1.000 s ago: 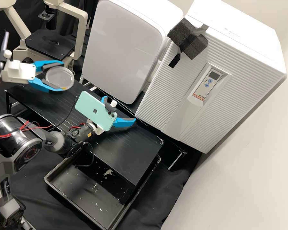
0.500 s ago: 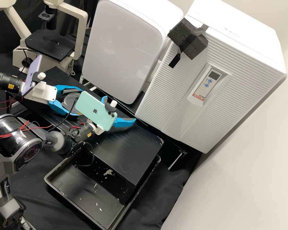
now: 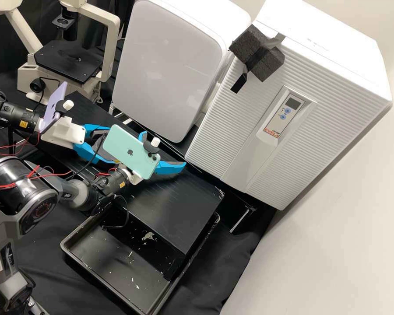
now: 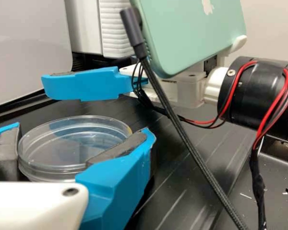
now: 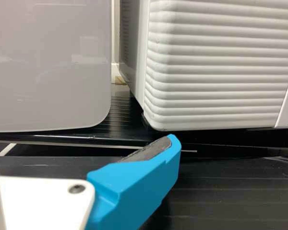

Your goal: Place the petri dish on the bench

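From the high view, the left pincer (image 3: 101, 143) has just come farther in over the bench (image 3: 175, 205), so setting-down looks close. The phone (image 3: 131, 151) crowds it there; the left wrist view gives the dish (image 4: 72, 146) plainly, clasped between its fingers, parted to its width, though perhaps not touching down. In the right wrist view, the right pincer (image 5: 81, 139) stands wide, empty.

Left pincer (image 3: 88, 152) is drawn to a grip; right pincer (image 3: 163, 149) has its fingers spread wide.
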### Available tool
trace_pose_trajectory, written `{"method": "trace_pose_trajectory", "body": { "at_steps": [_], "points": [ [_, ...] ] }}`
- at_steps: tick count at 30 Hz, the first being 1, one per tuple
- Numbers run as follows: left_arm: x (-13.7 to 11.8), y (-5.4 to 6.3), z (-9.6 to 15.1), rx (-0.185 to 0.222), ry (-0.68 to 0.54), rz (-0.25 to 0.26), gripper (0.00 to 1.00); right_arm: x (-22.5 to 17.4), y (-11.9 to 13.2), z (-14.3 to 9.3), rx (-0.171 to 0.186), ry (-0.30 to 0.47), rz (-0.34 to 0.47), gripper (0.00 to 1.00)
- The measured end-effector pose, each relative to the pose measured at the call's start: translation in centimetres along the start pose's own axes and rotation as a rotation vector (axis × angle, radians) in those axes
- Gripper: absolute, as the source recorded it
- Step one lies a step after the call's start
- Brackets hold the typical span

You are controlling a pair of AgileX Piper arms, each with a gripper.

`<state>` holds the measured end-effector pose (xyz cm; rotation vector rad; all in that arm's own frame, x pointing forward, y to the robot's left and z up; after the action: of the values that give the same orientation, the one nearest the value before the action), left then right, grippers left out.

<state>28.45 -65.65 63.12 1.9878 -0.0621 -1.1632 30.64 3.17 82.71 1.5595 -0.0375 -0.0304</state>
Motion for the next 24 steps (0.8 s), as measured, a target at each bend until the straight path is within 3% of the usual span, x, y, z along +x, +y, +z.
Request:
{"method": "trace_pose_trajectory", "body": {
  "at_steps": [17,24],
  "points": [
    [0.2,-0.3,-0.1,-0.002,0.003,-0.011,1.0,0.0,0.0,0.0,0.0,0.0,0.0,1.0],
    [-1.1,-1.2,-0.6,-0.016,-0.005,0.001,1.0,0.0,0.0,0.0,0.0,0.0,0.0,1.0]
  ]
}}
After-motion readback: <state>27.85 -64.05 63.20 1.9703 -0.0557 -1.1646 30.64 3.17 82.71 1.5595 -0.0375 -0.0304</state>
